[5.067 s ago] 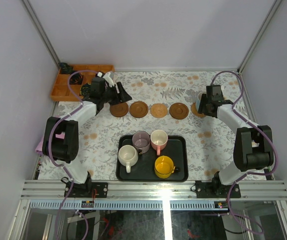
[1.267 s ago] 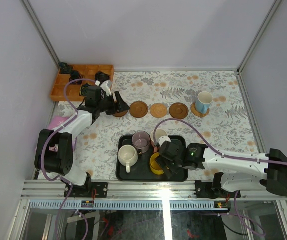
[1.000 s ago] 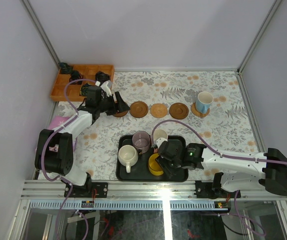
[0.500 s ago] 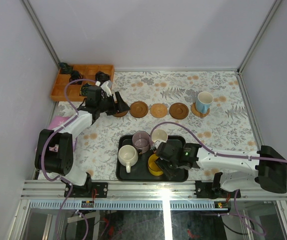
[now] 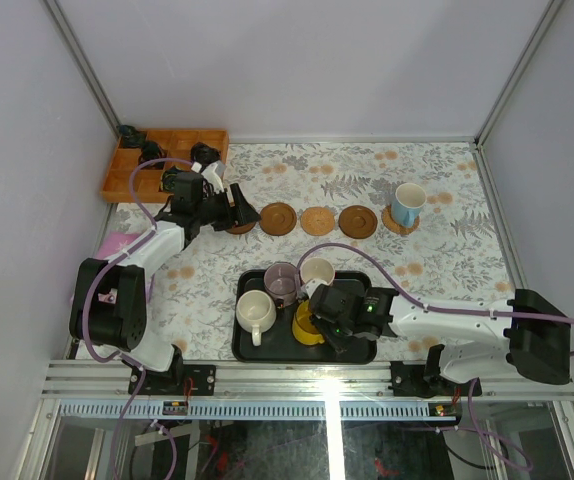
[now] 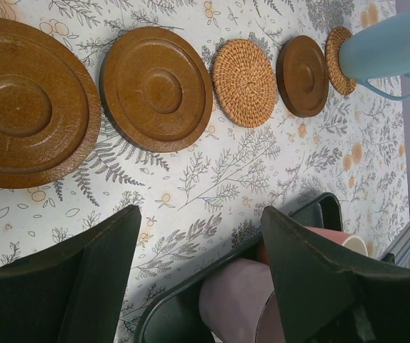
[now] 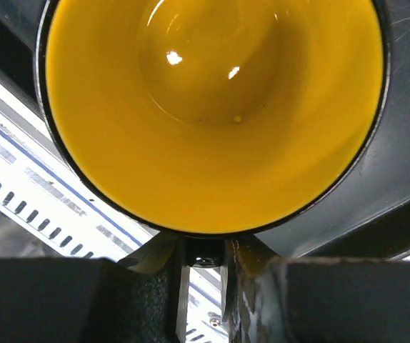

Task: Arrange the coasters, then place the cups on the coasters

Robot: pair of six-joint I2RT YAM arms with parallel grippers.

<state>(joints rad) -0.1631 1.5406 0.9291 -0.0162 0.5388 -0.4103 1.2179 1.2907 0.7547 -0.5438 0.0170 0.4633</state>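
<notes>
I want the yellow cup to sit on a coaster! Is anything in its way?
Yes. The yellow cup sits on the tray near its front edge, and the purple cup and pink cup stand on the tray between it and the bare coasters. It would likely need lifting over them.

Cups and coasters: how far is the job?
Done: five coasters in a row; the light blue cup stands on the rightmost one. In hand: the right gripper pinches the yellow cup at the tray. Remaining: cream cup, mauve cup and pink cup wait on it.
</notes>
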